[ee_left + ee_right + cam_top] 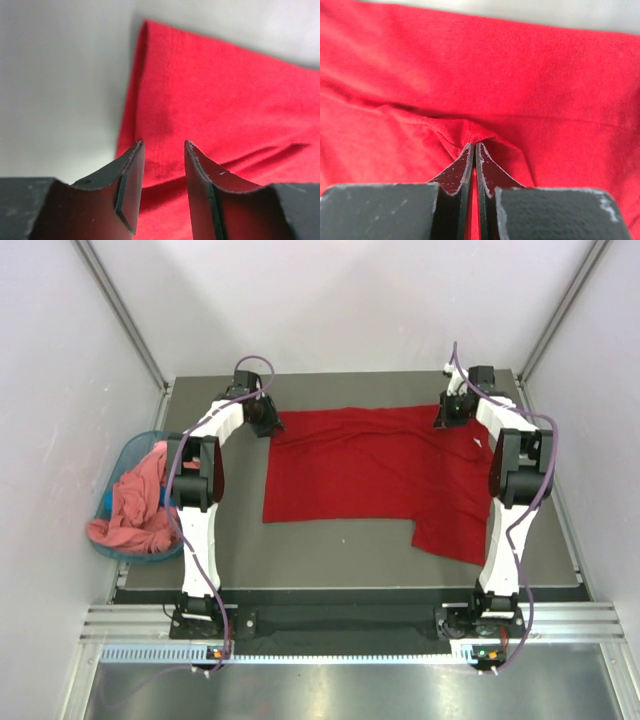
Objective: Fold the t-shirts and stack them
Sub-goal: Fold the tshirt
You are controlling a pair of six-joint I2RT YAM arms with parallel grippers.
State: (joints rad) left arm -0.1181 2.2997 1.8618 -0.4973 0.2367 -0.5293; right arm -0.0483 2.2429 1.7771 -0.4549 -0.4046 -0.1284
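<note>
At the far left we see a teal basket [122,452] with a wall of open plastic mesh, set just beside the table [330,550]. A salmon-pink t-shirt [135,505] lies crumpled in it, and its soft folds spill over the near rim.

Next comes the left gripper [163,145], at the far-left corner of the red t-shirt [360,470]. Its black jaws stand apart with a narrow gap, and a fold of red cloth shows between them. We cannot tell whether they touch the cloth.

The shirt is a fine, faintly fuzzy knit spread flat across the middle of the dark grey matte table. It is roughly rectangular, with one flap jutting toward the near right. A small white label [477,441] shows near its right edge.

At the far right, the right gripper [475,146] has its jaws pressed together on a raised pinch of the red cloth, with creases running away from it.
</note>
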